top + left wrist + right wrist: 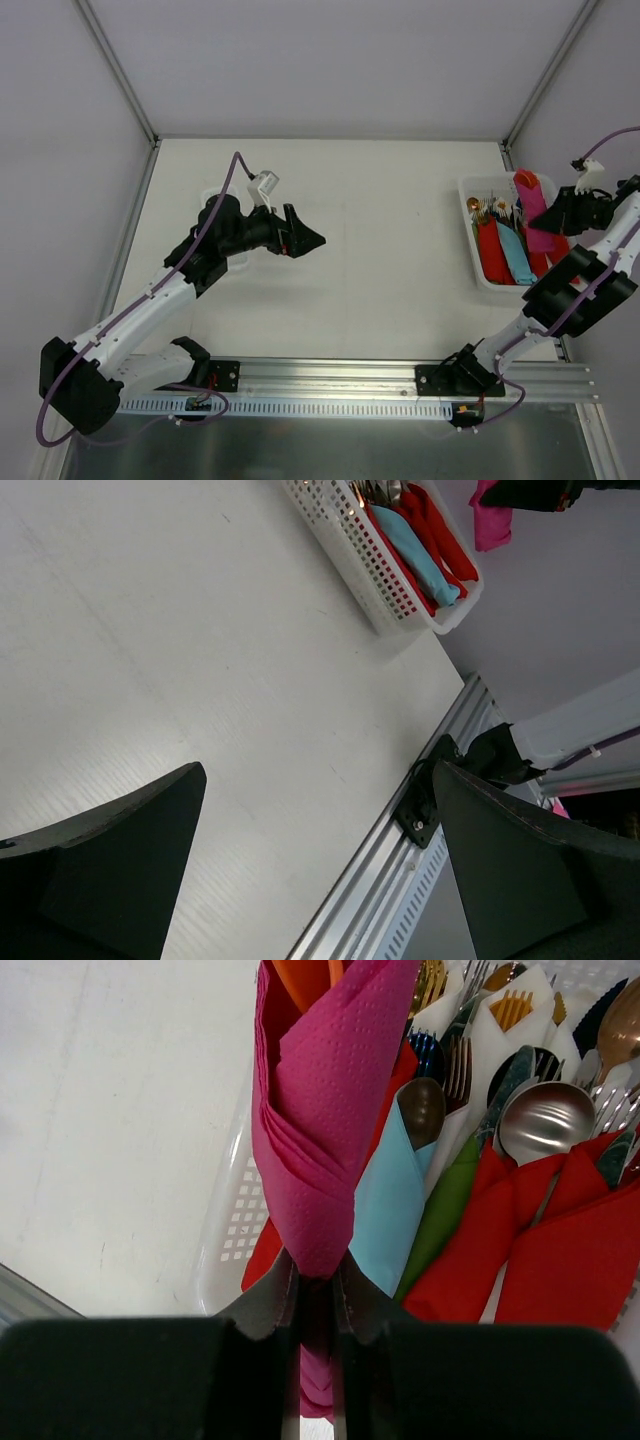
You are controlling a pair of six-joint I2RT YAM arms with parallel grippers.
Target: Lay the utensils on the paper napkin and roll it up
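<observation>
Clamping the rolled paper napkin (310,1140), utensils (300,975) inside, in right fingers (300,1295) over the basket (235,1220) at three o'clock; holding left fingers (305,232) wide apart, empty, just nine o'clock of desk (400,280) centre.

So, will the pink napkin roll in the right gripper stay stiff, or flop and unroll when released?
Probably fairly stiff lengthwise: orange utensils show inside the napkin roll. The paper looks thin, so the wrap may loosen once the right gripper lets go. Likely light; being round, it might roll on a flat surface.
</observation>
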